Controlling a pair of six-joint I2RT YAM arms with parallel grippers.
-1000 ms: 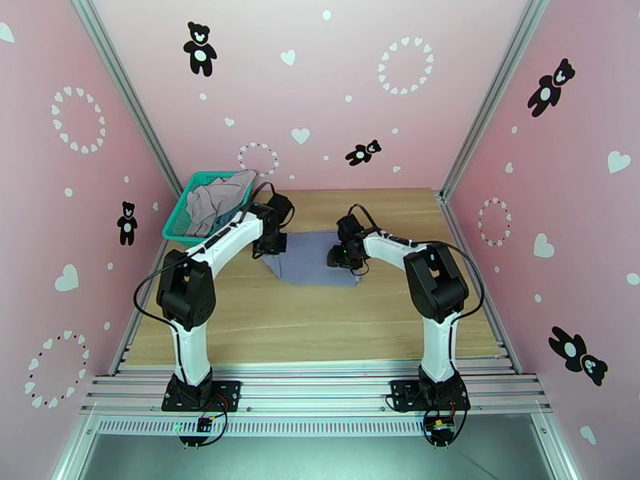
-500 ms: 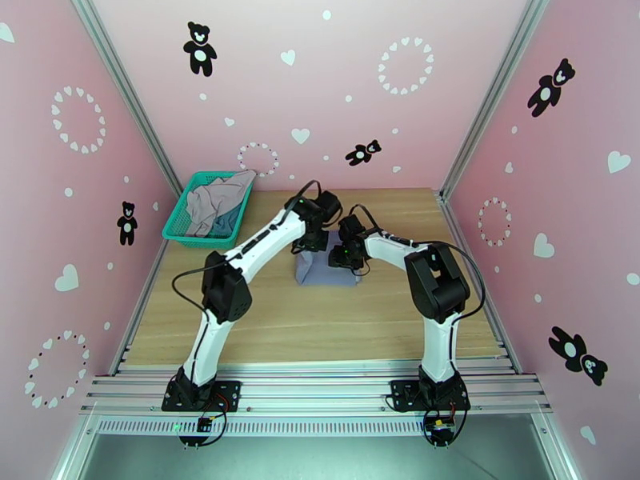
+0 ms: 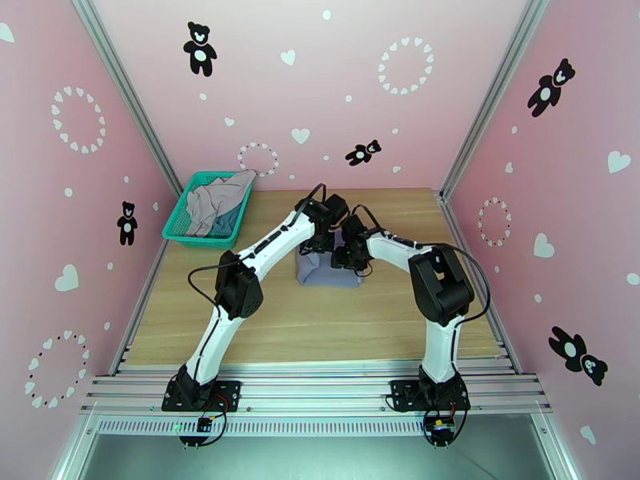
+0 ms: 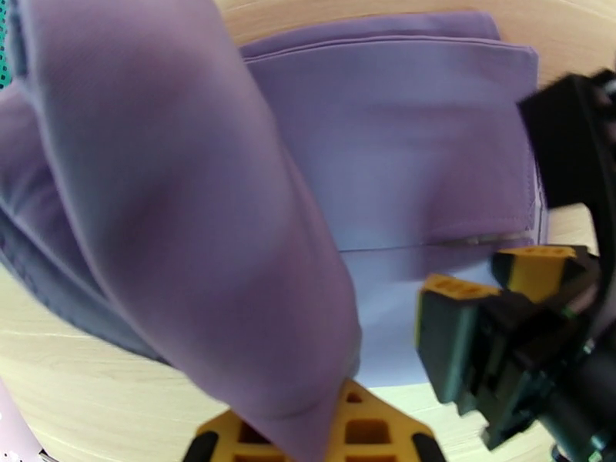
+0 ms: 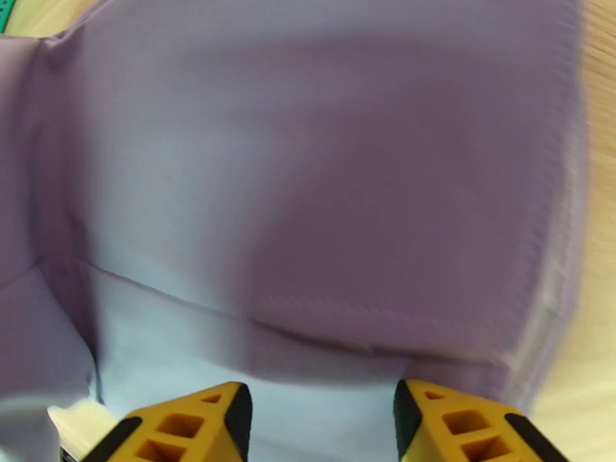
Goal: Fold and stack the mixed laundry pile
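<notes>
Gripping grey-lavender garment flap in clenched left tool, draped toward 3 o'clock, likely for folding; right tool released, hovering above cloth.

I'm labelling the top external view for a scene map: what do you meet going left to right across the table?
green basket → left gripper → right gripper. The lavender garment lies under both grippers, so it has no clear place in the order.

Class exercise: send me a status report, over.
Left pincer shut on lavender garment, flap raised. Right pincer open above it. Green basket apart, far left.
</notes>
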